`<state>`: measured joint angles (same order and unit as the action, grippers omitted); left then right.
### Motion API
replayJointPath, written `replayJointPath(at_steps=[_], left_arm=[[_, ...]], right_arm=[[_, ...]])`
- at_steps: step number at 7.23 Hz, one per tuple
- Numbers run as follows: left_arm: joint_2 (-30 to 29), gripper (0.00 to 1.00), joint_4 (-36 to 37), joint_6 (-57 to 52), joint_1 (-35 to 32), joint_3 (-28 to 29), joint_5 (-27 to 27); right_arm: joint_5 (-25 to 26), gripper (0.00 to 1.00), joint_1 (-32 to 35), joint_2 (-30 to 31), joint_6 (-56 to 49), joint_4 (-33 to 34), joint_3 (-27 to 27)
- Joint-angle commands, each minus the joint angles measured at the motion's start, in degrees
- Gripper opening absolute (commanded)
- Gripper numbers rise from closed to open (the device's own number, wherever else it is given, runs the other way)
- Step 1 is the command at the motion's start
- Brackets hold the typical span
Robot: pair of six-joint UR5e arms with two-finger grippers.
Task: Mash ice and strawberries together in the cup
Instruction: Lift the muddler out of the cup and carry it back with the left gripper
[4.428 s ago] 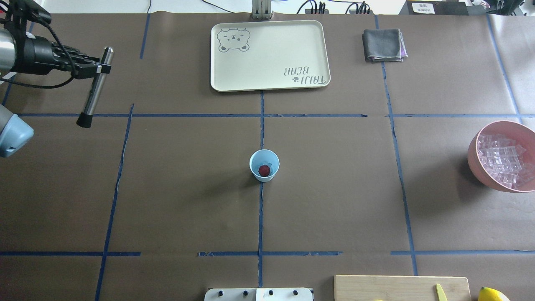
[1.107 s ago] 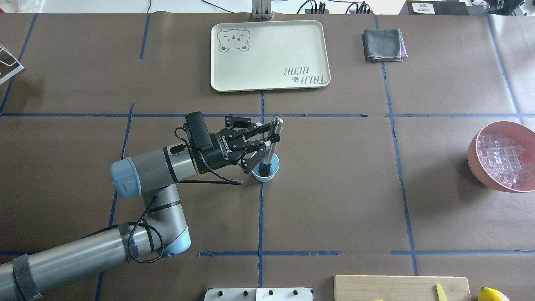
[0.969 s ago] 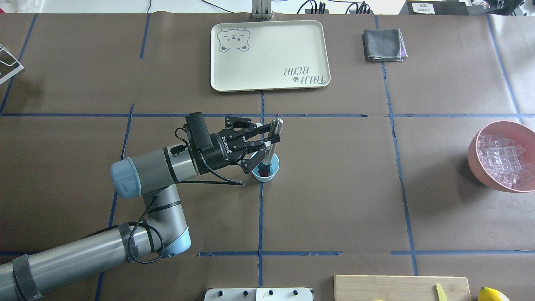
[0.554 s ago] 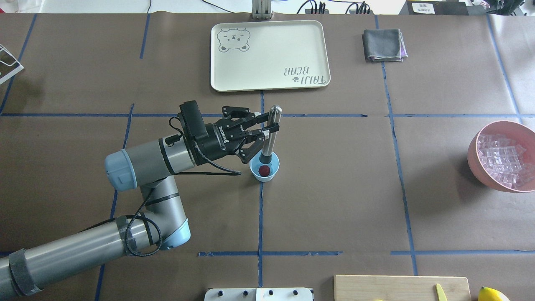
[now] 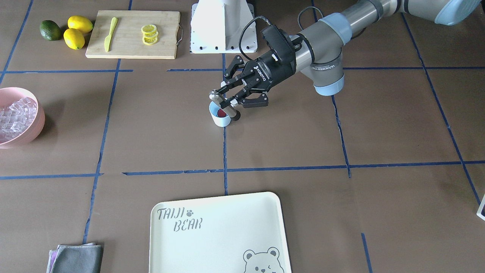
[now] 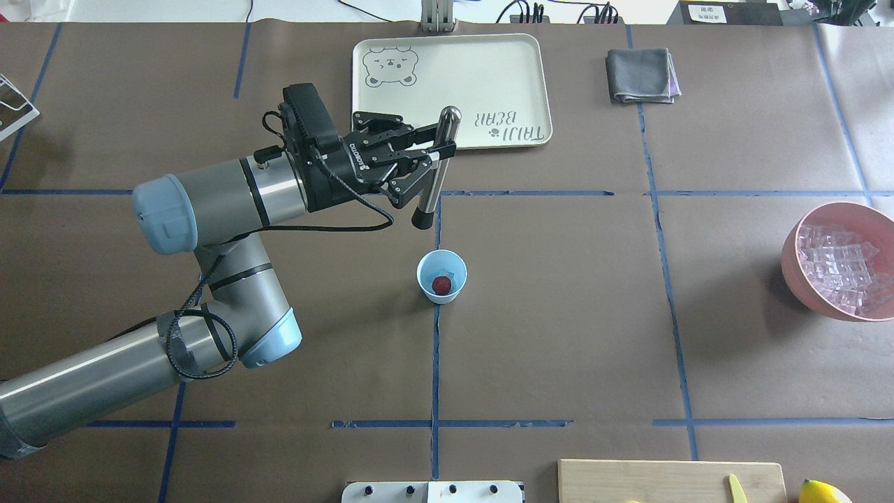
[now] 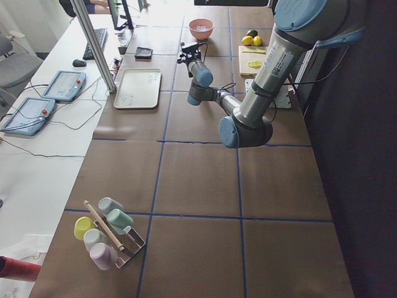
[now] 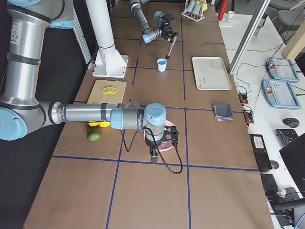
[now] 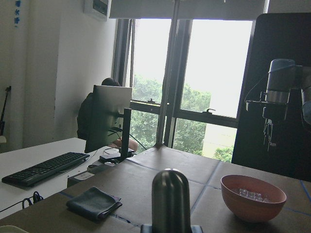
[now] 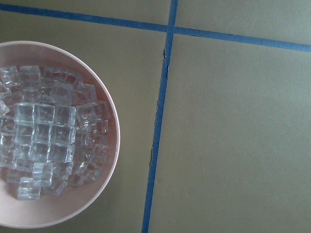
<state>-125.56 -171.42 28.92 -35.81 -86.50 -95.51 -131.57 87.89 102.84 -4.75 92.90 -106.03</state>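
Note:
The cup [image 6: 441,276] stands at the table's middle with the dark-red strawberry [image 6: 441,284] inside, and a pale clear ice cube [image 6: 453,268] seems to lie beside it. The cup also shows in the front view [image 5: 220,118]. My left gripper [image 6: 440,150] is shut on a metal muddler [image 6: 433,175], held tilted above and beyond the cup, with its black tip clear of the rim. The front view shows the same grip [image 5: 226,101]. More ice [image 10: 43,141] fills the pink bowl [image 10: 114,145]. My right gripper [image 9: 268,138] hangs over that bowl, too small to judge.
A cream bear tray [image 6: 454,91] and a grey cloth [image 6: 642,75] lie at the far side. The pink bowl [image 6: 793,241] sits at the right edge. A cutting board [image 5: 132,45] with lemon slices, a knife, lemons and a lime sits near the robot's base.
My left gripper has lifted the muddler out of the cup, where its tip had rested on the strawberry, and carried it up and toward the tray. The cup has not moved.

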Motion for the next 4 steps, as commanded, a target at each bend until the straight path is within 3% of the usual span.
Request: replayJointPath(at_steps=[1, 4], left_arm=[[1.2, 0.01, 21.0, -0.1, -4.9, -5.9, -7.7], [3.0, 0.01, 48.3, -6.5, -6.3, -11.9, -8.3]], right_arm=[[0.1, 1.00, 0.0, 0.0, 0.0, 0.0, 0.1], [0.1, 1.00, 0.0, 0.0, 0.0, 0.0, 0.1]])
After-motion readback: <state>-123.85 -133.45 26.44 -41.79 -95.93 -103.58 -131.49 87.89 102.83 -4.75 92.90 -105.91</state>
